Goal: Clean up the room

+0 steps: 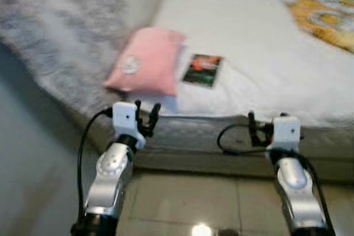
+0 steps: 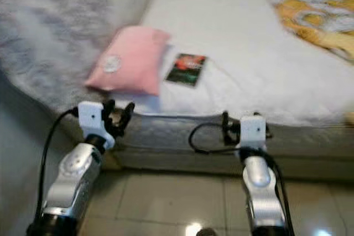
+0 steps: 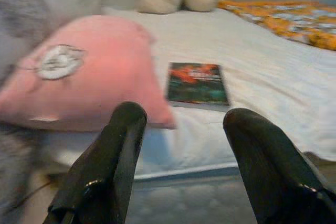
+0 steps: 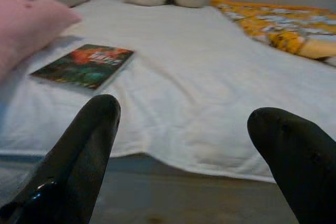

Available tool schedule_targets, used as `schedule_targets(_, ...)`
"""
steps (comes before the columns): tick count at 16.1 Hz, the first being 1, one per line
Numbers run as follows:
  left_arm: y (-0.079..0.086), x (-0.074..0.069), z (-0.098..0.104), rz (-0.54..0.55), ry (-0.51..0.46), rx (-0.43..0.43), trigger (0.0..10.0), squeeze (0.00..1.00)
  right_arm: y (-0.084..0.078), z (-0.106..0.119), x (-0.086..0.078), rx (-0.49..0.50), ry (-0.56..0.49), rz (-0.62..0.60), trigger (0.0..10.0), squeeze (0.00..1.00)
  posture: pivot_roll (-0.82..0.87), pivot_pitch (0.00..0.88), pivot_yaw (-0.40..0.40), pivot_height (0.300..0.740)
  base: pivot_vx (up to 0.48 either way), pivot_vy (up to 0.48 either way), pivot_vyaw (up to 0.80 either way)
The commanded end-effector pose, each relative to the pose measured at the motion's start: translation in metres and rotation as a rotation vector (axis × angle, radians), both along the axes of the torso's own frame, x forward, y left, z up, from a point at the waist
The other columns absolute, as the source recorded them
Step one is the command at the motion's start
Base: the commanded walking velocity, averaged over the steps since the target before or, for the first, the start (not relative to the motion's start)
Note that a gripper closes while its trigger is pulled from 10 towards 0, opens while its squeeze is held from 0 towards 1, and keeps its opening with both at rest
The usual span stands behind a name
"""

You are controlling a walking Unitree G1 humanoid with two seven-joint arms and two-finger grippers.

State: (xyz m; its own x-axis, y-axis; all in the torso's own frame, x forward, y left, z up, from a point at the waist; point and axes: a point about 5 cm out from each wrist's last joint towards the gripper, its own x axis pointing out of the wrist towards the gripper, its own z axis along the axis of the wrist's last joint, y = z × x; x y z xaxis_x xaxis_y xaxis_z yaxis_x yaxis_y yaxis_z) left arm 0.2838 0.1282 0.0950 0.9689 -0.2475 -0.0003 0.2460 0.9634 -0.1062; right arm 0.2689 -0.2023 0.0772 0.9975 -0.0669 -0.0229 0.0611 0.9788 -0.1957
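Facing the bed (image 1: 238, 53), we judge the tidying barely begun: the book (image 1: 202, 70) lies on its white sheet just beside the pink pillow (image 1: 148, 61), while our left gripper (image 1: 147, 115) and right gripper (image 4: 184, 145) hover spread and empty near its edge.

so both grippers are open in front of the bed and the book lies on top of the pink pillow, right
Not quite. The book lies flat on the white sheet beside the pink pillow, not on it, as the left eye view shows. The left gripper and right gripper are open before the bed.
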Motion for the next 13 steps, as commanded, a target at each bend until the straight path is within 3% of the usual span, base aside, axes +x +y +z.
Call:
schedule_targets(1, 0.004, -0.003, -0.005, 0.027, 0.016, 0.001, 10.0, 0.00, 0.003, -0.001, 0.003, 0.013, 0.013, 0.007, 10.0, 0.04, -0.22, 0.000, 0.129, 0.732, 0.000, 0.000, -0.78)
schedule_targets(2, 0.007, -0.004, -0.006, 0.076, 0.020, -0.019, 10.0, 0.00, 0.004, -0.002, 0.003, 0.008, 0.016, 0.013, 10.0, 0.05, -0.22, 0.000, 0.131, 0.732, 0.000, 0.000, -0.79)
schedule_targets(3, 0.016, -0.006, -0.012, 0.192, 0.062, -0.090, 10.0, 0.00, 0.008, -0.003, 0.004, -0.008, 0.017, 0.042, 10.0, 0.02, -0.22, 0.000, 0.137, 0.732, 0.000, 0.000, -0.51)
schedule_targets(4, 0.025, -0.012, -0.020, 0.263, 0.092, -0.082, 10.0, 0.00, 0.011, -0.002, 0.004, -0.008, 0.013, 0.060, 10.0, 0.00, -0.23, 0.000, 0.140, 0.732, 0.000, 0.000, 0.00)
schedule_targets(5, 0.036, -0.020, -0.028, 0.266, 0.111, -0.025, 10.0, 0.00, 0.011, -0.002, 0.003, -0.015, 0.020, 0.076, 10.0, 0.00, -0.22, 0.000, 0.136, 0.732, 0.000, 0.000, 0.00)
schedule_targets(7, 0.036, -0.030, -0.031, 0.167, 0.089, 0.087, 10.0, 0.00, 0.008, -0.007, -0.001, -0.025, 0.045, 0.095, 10.0, 0.00, -0.21, 0.000, 0.131, 0.732, 0.000, 0.000, 0.00)
schedule_targets(9, 0.037, -0.028, -0.031, 0.192, 0.094, 0.060, 10.0, 0.00, 0.003, -0.009, -0.002, -0.007, 0.059, 0.063, 10.0, 0.00, -0.21, 0.000, 0.127, 0.732, 0.000, 0.000, 0.00)
schedule_targets(11, 0.043, -0.030, -0.026, 0.250, 0.093, -0.015, 10.0, 0.00, -0.004, -0.009, -0.010, 0.077, 0.044, 0.003, 10.0, 0.00, -0.21, 0.000, 0.121, 0.732, 0.000, 0.000, 0.00)
schedule_targets(12, 0.045, -0.035, -0.024, 0.235, 0.081, 0.004, 10.0, 0.00, -0.005, -0.008, -0.015, 0.071, 0.042, -0.002, 10.0, 0.00, -0.21, 0.000, 0.118, 0.732, 0.000, 0.000, 0.00)
schedule_targets(13, 0.046, -0.055, -0.019, 0.130, 0.060, 0.062, 10.0, 0.00, -0.009, -0.010, -0.037, 0.027, 0.074, 0.041, 10.0, 0.02, -0.20, 0.000, 0.110, 0.732, 0.000, 0.000, 0.00)
